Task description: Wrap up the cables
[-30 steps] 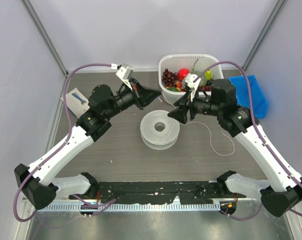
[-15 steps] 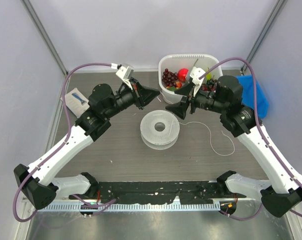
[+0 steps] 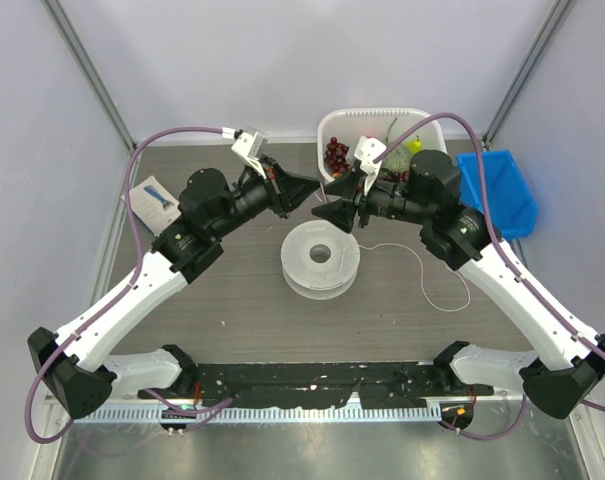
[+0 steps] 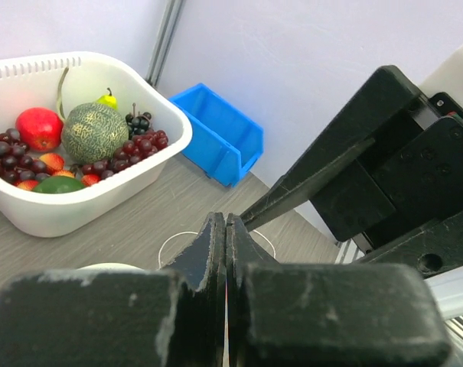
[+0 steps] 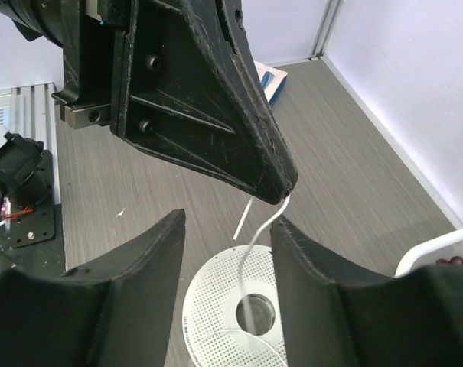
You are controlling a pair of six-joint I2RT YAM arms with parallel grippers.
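Where the left gripper (image 4: 226, 222) is clamped shut on the cable (image 5: 252, 245), we see the cable drop from its tip to the spool (image 5: 216, 321) below. Just under that tip, the right gripper (image 5: 227, 229) stands open, one finger either side of the cable; slack trails behind it.

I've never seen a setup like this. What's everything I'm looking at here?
table: one, grey wood-grain, under everything
spool: one, translucent white, table centre
cable: one, thin white, hanging down to the spool, loose loop to its right
tub: one, white, far side
fruit: several, red, green, dark purple, in the tub
bin: one, blue, far right
packet: one, white and blue, far left
hoses: two, purple, along the arms
left gripper: one, black, shut on the cable
right gripper: one, black, open around the cable
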